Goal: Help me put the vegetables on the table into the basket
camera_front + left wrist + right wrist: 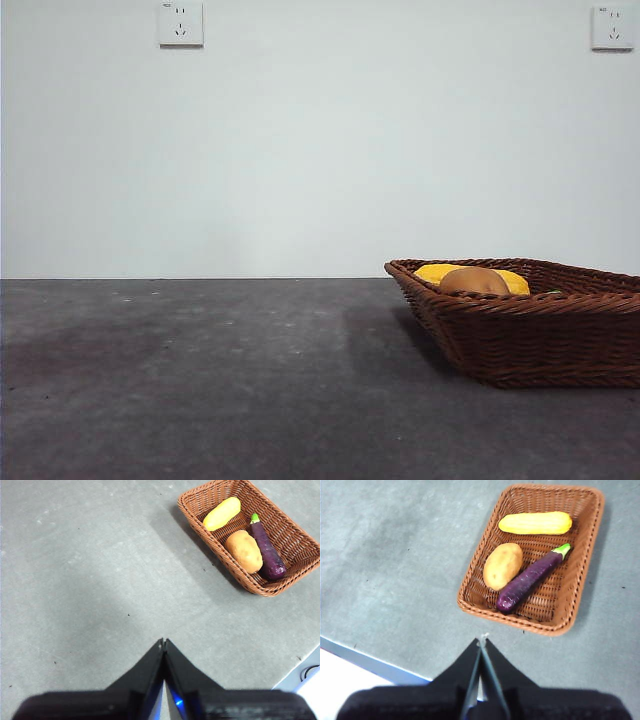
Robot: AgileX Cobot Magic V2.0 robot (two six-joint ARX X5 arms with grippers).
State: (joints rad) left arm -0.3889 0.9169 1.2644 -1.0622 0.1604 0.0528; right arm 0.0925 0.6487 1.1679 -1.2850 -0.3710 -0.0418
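The brown wicker basket (530,345) stands on the grey table (200,380) at the right. It holds all three vegetables: the tan potato (503,565), the yellow corn cob (535,523) and the purple eggplant (530,578) with its green stem. In the front view only the potato (474,281) and the cob (440,271) show above the rim. The left wrist view shows the basket (300,555) with the potato (243,551), cob (221,513) and eggplant (269,555). My left gripper (163,642) and right gripper (482,639) are both shut, empty and high above the table, away from the basket (580,570).
The table's front edge (370,660) runs below the right gripper, and a stretch of table edge (300,672) shows in the left wrist view. Two wall sockets (180,24) sit on the white wall behind.
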